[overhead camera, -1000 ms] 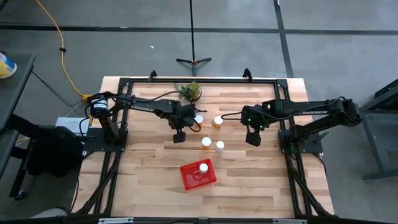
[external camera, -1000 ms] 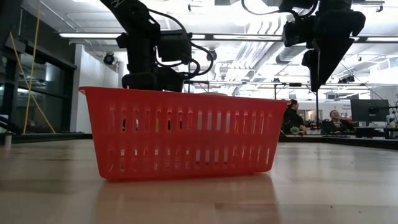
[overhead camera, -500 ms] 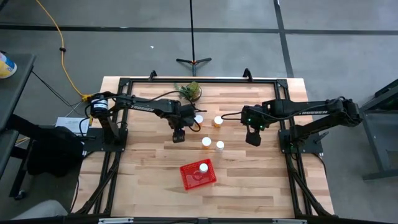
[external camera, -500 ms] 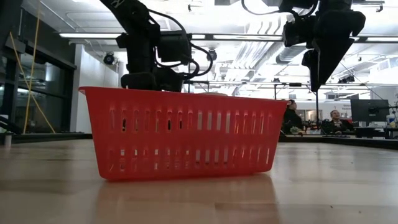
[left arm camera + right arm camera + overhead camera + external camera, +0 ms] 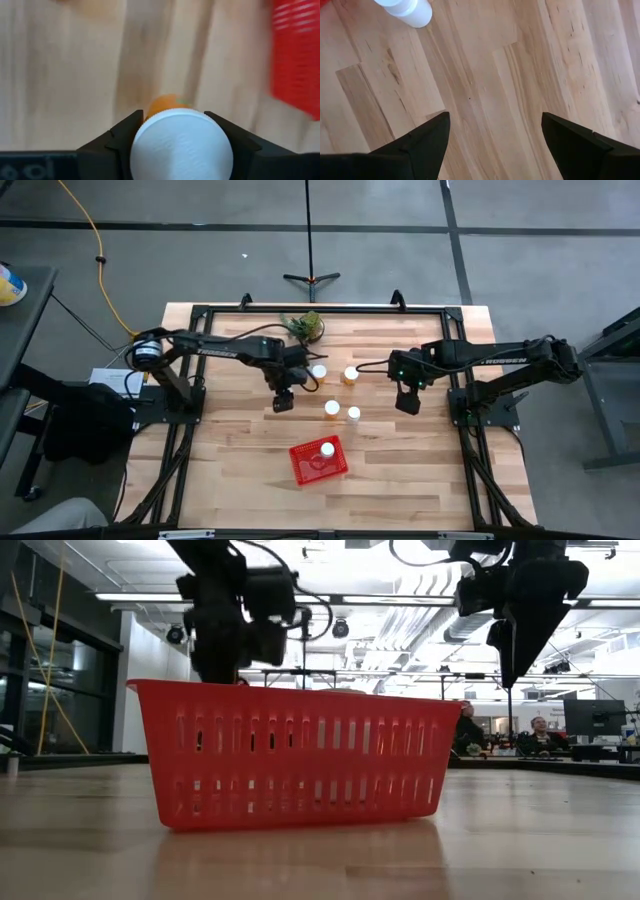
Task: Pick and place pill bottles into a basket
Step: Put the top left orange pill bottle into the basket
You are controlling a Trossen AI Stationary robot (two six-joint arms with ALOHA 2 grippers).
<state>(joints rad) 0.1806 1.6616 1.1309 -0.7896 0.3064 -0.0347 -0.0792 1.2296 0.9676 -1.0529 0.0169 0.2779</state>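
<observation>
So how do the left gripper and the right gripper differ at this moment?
The left gripper is shut on a pill bottle; the right gripper is open and empty. The left gripper hangs left of the loose bottles, the right gripper to their right. Both hang above the table.

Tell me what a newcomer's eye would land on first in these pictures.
The red basket near the table's front edge, with one pill bottle already in it. Next, the left pincer, shut on a white-capped bottle and held above the wood left of the middle. Four more bottles stand loose mid-table, while the right pincer hangs open to their right.
</observation>
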